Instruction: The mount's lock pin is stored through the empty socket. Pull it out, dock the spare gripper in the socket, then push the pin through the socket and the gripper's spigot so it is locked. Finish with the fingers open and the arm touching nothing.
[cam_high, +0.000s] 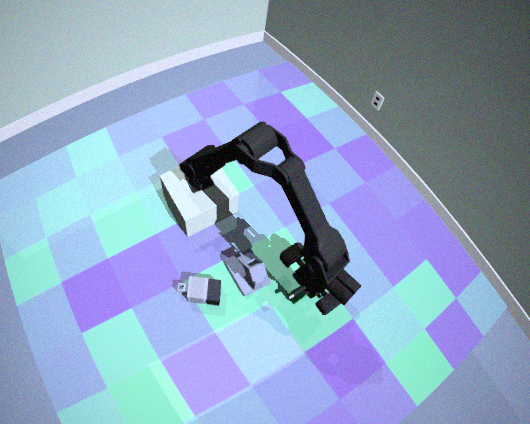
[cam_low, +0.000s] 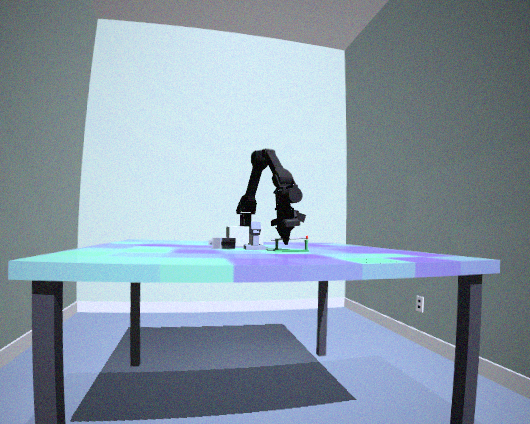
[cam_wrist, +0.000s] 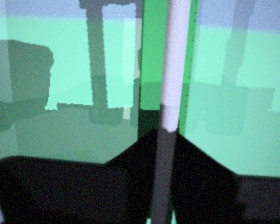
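Note:
My gripper (cam_low: 285, 241) (cam_wrist: 163, 137) is shut on the lock pin (cam_wrist: 175, 65) (cam_low: 296, 238), a thin white rod with a red tip. It holds the pin level, low over a green pin rest (cam_low: 287, 249) (cam_wrist: 152, 75) on the table. The grey mount (cam_high: 248, 272) (cam_low: 255, 235) with its socket stands just left of the gripper. The spare gripper (cam_high: 202, 290) (cam_low: 222, 243), grey with a black end, lies on the table further left, apart from the mount. In the top view the arm's wrist hides my fingers and most of the pin.
A white block (cam_high: 192, 210) (cam_low: 240, 234) carries the arm's base behind the mount. The checkered table top (cam_high: 125, 350) (cam_low: 150, 270) reaches wide on every side. A wall with a socket plate (cam_high: 377, 100) stands to the right.

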